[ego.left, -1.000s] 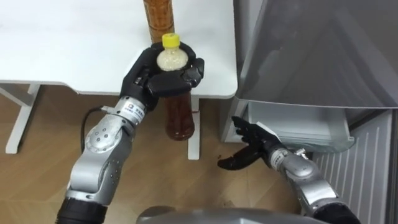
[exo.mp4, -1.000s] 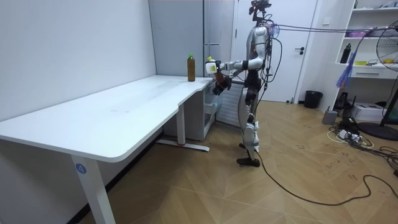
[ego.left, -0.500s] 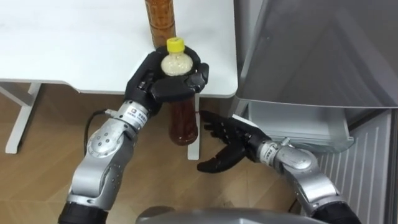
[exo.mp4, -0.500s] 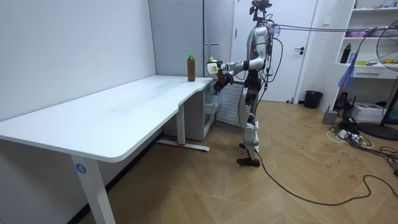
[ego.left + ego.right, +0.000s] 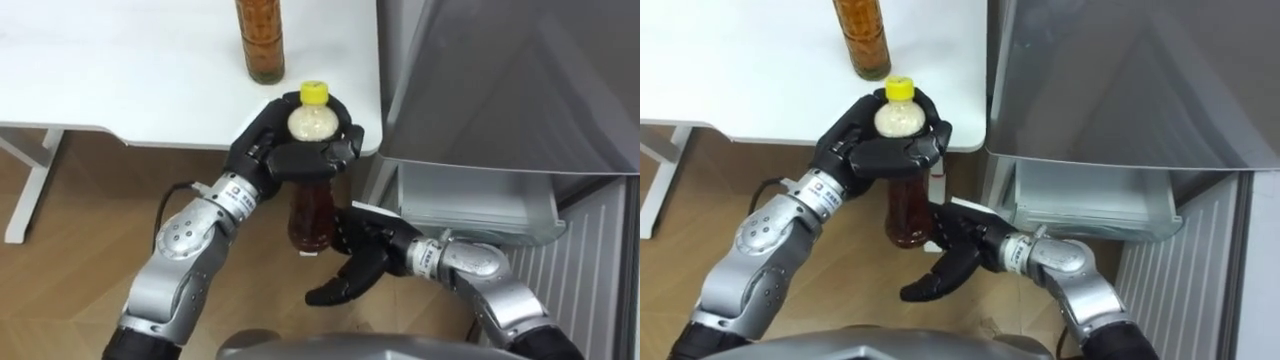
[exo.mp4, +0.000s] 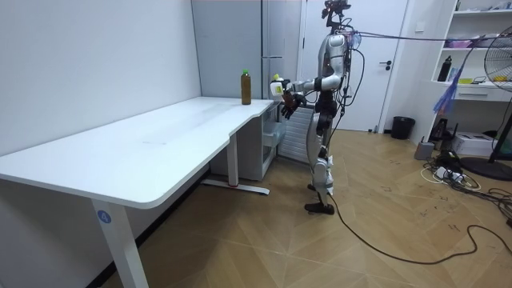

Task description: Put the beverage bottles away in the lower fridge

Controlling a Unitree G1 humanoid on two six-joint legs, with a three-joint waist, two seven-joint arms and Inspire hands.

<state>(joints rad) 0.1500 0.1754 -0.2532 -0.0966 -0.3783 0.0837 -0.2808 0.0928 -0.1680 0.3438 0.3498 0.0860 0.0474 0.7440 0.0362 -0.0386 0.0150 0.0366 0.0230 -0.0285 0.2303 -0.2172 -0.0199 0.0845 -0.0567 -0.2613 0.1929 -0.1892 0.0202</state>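
My left hand is shut round the upper part of a brown drink bottle with a yellow cap, held upright in the air off the table's near corner. Just right of the bottle's base my right hand is open, palm toward the bottle, fingers spread. A second brown drink bottle stands on the white table near its right edge. The lower fridge drawer stands open at the right. In the room view I stand between table end and fridge.
The grey fridge body fills the upper right, its open drawer jutting out beneath. The table's white leg stands at the left over the wooden floor. In the room view a fan and shelves stand far off.
My left hand has carried the bottle rightward and nearer, off the table's edge. My right hand has come in from the right, beside the bottle's base.
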